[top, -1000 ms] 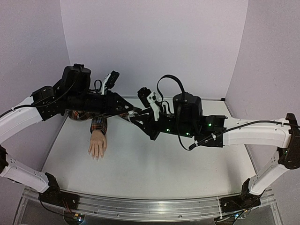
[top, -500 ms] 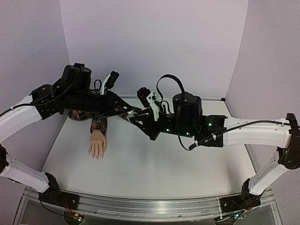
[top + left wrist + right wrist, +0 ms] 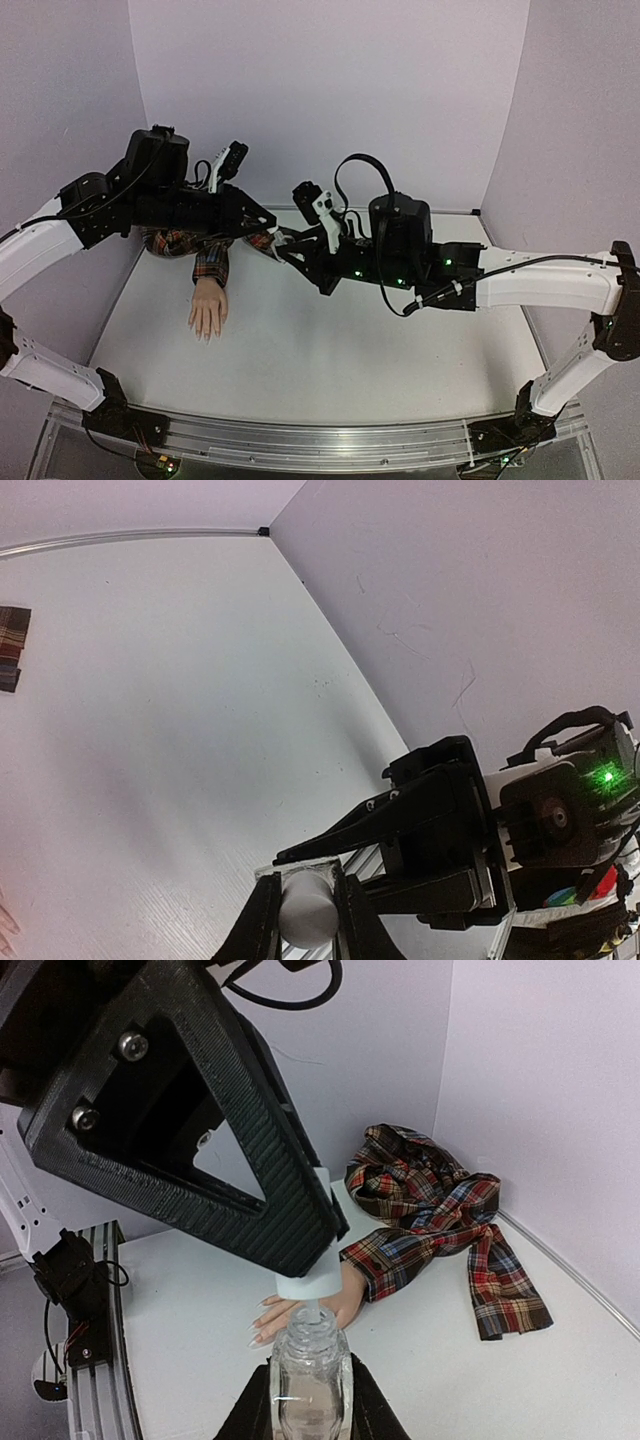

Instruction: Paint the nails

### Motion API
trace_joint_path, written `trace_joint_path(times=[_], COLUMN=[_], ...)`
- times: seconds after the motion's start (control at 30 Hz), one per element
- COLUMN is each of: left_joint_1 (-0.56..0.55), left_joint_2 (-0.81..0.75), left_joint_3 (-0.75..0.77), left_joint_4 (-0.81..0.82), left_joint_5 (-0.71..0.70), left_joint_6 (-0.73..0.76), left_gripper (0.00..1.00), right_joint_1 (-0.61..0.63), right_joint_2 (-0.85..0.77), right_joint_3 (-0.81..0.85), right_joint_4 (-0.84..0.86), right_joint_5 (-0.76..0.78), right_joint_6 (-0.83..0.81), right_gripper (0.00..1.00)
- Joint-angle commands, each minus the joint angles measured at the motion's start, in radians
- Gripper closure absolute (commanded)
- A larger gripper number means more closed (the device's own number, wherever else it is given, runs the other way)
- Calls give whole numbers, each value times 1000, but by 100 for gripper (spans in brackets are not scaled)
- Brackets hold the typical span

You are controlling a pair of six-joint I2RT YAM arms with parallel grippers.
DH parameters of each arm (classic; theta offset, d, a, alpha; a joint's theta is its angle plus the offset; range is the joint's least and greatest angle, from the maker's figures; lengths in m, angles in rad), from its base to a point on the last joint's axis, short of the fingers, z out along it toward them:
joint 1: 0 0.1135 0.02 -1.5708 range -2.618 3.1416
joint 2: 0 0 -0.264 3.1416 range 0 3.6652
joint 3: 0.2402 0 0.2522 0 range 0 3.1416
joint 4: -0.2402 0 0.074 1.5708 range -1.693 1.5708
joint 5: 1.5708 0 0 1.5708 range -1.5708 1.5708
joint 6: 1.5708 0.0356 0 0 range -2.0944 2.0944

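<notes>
The mannequin hand lies palm down at the table's left, its pale nails pointing toward me, with a plaid sleeve behind it. My right gripper is shut on a small clear bottle, held above the table. My left gripper is shut on the bottle's white cap. In the right wrist view the cap sits just above the bottle's open neck, a thin stem still inside. Behind the bottle show the hand's fingers and nails. In the top view both grippers meet mid-air right of the sleeve.
The crumpled plaid shirt spreads along the back left corner. Purple walls close the table at the back and both sides. A metal rail runs along the near edge. The right arm's black body is close against my left gripper.
My left arm has shifted slightly up and to the left, drawing the cap away from the bottle. The right arm and the mannequin hand have stayed put.
</notes>
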Motion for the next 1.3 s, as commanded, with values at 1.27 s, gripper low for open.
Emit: trace_joint_path(times=[1.27], left_joint_1=[9], left_joint_2=[-104], left_joint_3=[-37], left_joint_4=[-45], left_joint_5=[-165], left_joint_6=[5], left_gripper=[100], right_joint_1=[-5], right_joint_2=[-134], right_joint_3=[-144], right_joint_4=[127], right_joint_5=[124], right_joint_6=[-15], right_gripper=[100])
